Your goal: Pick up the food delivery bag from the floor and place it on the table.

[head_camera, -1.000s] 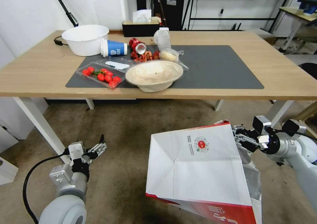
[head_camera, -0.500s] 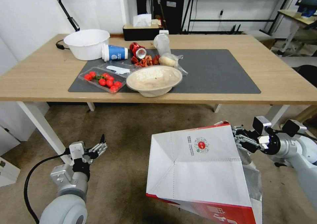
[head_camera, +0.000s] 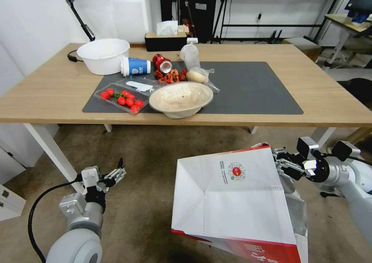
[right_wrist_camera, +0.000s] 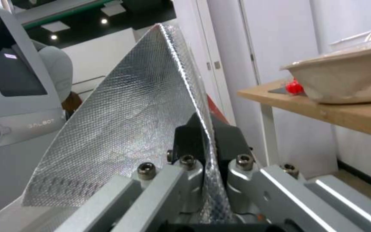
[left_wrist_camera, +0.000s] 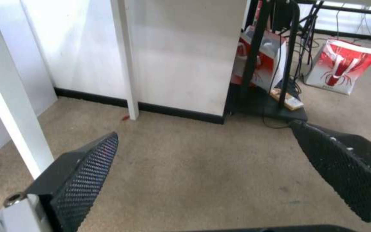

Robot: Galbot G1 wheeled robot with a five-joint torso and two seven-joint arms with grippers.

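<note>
Paper bag point(head_camera: 232, 201), shiny foil lining point(right_wrist_camera: 121, 129)

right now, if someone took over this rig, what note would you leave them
Right gripper: jaws shut on the food delivery bag, clamping its foil-lined rim.
Left gripper: jaws open, holding nothing, low on the robot's left above the floor.
Bag: held in front of the robot, short of the table; whether its base is off the floor cannot be told.
Done: bag gripped.
Left: carry it up onto the table. The right half of the dark mat is bare; a bowl, tomatoes and a cup crowd the left half.
</note>
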